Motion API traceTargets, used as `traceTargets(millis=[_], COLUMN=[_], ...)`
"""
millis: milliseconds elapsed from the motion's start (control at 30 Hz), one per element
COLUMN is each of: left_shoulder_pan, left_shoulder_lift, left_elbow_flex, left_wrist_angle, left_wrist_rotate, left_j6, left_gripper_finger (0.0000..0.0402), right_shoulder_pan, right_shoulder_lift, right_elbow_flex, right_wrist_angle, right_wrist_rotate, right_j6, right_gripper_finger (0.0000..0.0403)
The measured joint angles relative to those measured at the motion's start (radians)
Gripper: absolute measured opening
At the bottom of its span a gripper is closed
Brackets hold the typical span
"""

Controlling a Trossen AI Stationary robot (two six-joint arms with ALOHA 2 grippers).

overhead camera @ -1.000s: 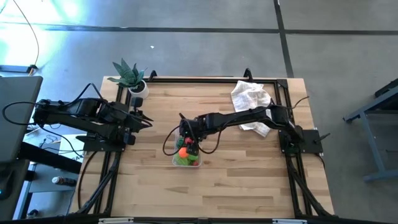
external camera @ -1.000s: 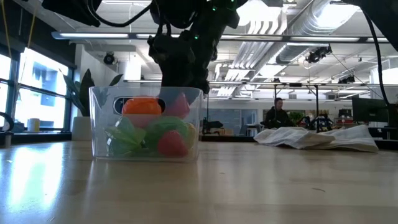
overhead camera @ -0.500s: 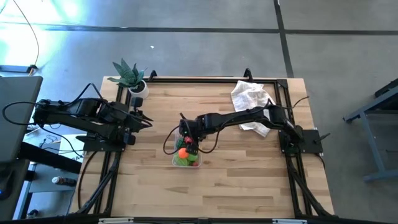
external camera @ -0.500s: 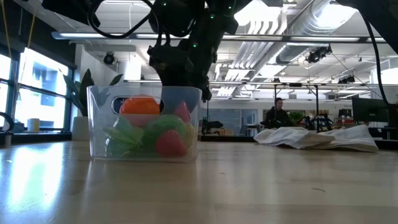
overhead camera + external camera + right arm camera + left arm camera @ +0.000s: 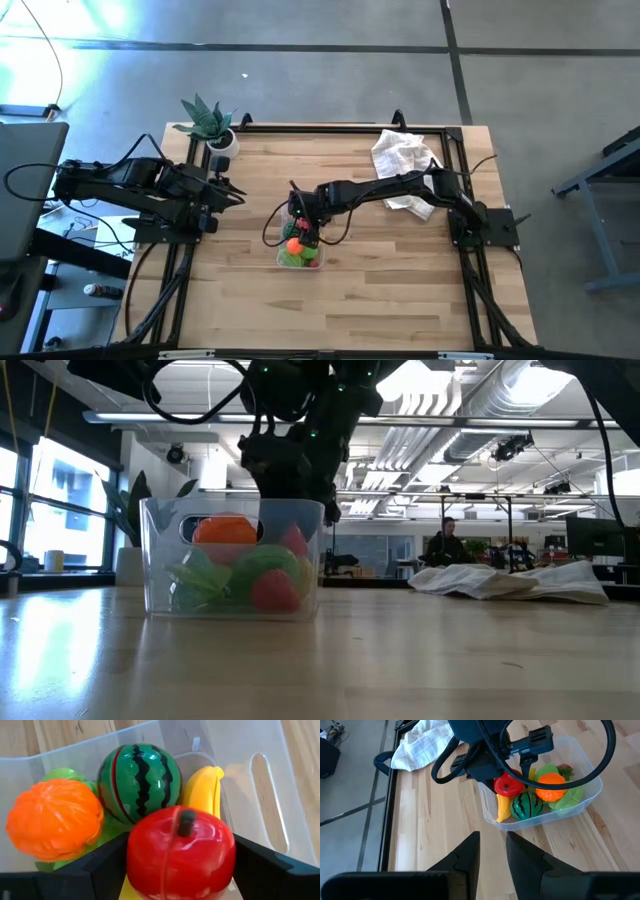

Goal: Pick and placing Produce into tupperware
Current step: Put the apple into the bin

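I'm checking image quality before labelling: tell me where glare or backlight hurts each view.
High view: blue-white glare washes the floor at the upper left. Low view: bright ceiling lights backlight the arm, leaving it a silhouette over the tupperware. Right wrist view: soft highlights on the red apple, detail clear.

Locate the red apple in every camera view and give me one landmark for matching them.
High view: red apple at the tub's far end, under the right gripper.
Low view: hidden behind the gripper; cannot tell.
Left wrist view: apple at the tub's end beside the banana.
Right wrist view: apple centre bottom, between the fingers.
Landmark: the orange.
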Motion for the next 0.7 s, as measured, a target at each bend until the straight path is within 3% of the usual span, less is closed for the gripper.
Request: traceTargets(millis=[367,700], left_shoulder_pan=[0.000,0.000], left_shoulder_lift=[0.000,0.000], left_elbow_flex=[0.000,0.000], left_wrist_angle=[0.000,0.000], left_wrist_rotate=[0.000,0.000], left_j6=[0.000,0.000], left_gripper_finger=[0.0085,0.0085], right_shoulder_pan=[0.000,-0.018], right_shoulder_lift=[0.000,-0.011], right_elbow_flex=[0.000,0.000], right_wrist_angle=[0.007,-0.005], right_wrist_rotate=[-0.001,-0.075], right_j6=[-0.001,0.033], right_gripper_finger=[0.0324,0.0333])
